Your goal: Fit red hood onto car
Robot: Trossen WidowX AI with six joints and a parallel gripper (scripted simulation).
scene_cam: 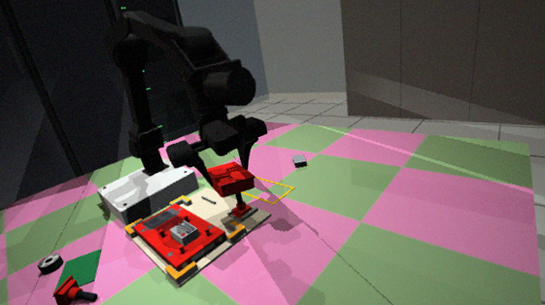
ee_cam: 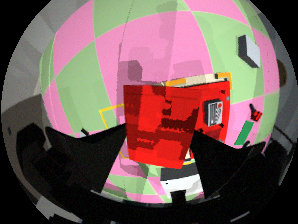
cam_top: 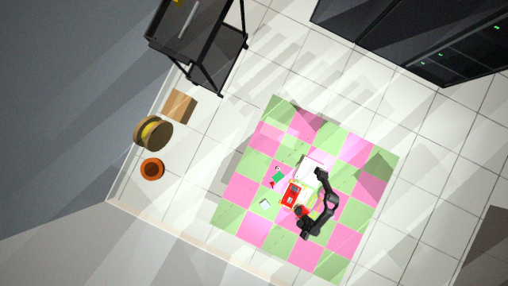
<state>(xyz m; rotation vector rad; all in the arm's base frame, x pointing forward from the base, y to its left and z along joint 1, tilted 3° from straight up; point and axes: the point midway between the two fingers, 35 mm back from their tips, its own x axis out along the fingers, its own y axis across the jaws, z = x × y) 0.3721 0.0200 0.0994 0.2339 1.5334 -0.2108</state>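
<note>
My gripper [scene_cam: 226, 174] [ee_cam: 158, 129] [cam_top: 302, 210] is shut on the red hood [scene_cam: 230, 177] [ee_cam: 160, 125] [cam_top: 302, 207] and holds it in the air, above the far end of the jig. The red car chassis [scene_cam: 170, 238] [cam_top: 290, 194] sits in the jig [scene_cam: 180, 273] with yellow corner brackets, the grey engine block [scene_cam: 184, 232] [ee_cam: 214, 112] on its deck. Short pegs stick up around the engine. In the wrist view the hood hides much of the chassis; the engine shows past its right edge.
The arm's white base [scene_cam: 145, 191] [cam_top: 310, 171] stands behind the jig. A yellow outlined rectangle [scene_cam: 283, 195] is marked on the mat. A small grey block [scene_cam: 299, 160] [cam_top: 264, 204], a green patch [scene_cam: 80, 268] [cam_top: 278, 176], a dark wheel [scene_cam: 50, 263] and a red tool [scene_cam: 68, 292] lie around. A red part [scene_cam: 240, 210] stands on the jig.
</note>
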